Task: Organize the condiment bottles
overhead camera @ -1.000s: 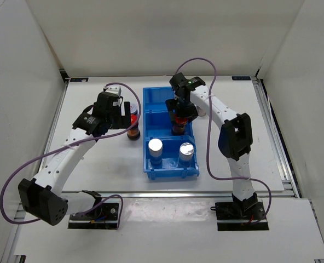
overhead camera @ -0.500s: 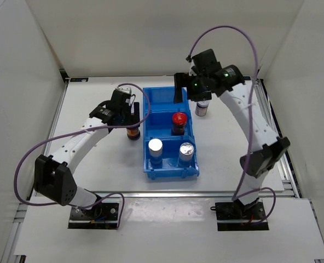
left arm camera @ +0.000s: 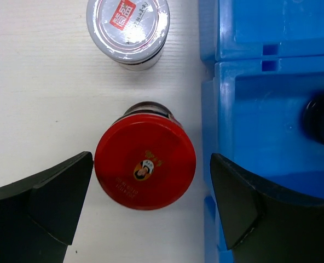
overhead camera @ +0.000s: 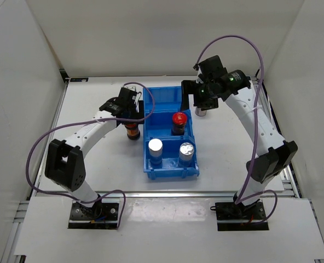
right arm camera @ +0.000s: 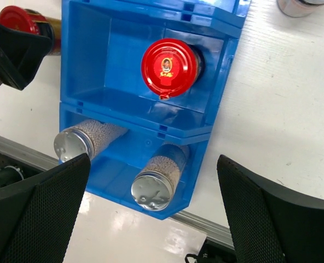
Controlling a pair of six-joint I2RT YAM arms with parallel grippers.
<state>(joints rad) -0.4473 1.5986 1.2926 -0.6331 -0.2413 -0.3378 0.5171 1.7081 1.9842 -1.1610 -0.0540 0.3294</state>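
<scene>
Table [overhead camera: 96, 164]: white, the blue bin standing on it between the two arms
Blue bin [overhead camera: 170, 173]: three compartments in a row, running from the near side to the far side
Left silver-topped jar [overhead camera: 155, 145]: upright in the bin's nearest compartment, on its left side
Right silver-topped jar [overhead camera: 186, 149]: upright in the same compartment, beside the first and apart from it
Red-capped jar in the bin [overhead camera: 178, 119]: upright in the middle compartment, toward the bin's right wall
Red-capped jar outside the bin [left arm camera: 145, 170]: upright on the table just beside the bin's left wall, level with the middle compartment
Left gripper [left arm camera: 151, 164]: hangs over the outside red-capped jar with jaws spread wide, one finger to each side of the cap and a gap showing at both sides, holding nothing; the finger nearer the bin sits over the bin's left wall in the wrist view
Printed-lid jar [left arm camera: 128, 24]: upright on the table to the left of the bin, just beyond the outside red-capped jar, a small gap between them
Right gripper [right arm camera: 154, 159]: raised above the far right part of the bin, fingers wide apart with nothing between them
Jar right of the bin [overhead camera: 201, 112]: on the table just off the bin's right wall toward the far end, partly hidden under the right gripper; its lid cannot be made out
</scene>
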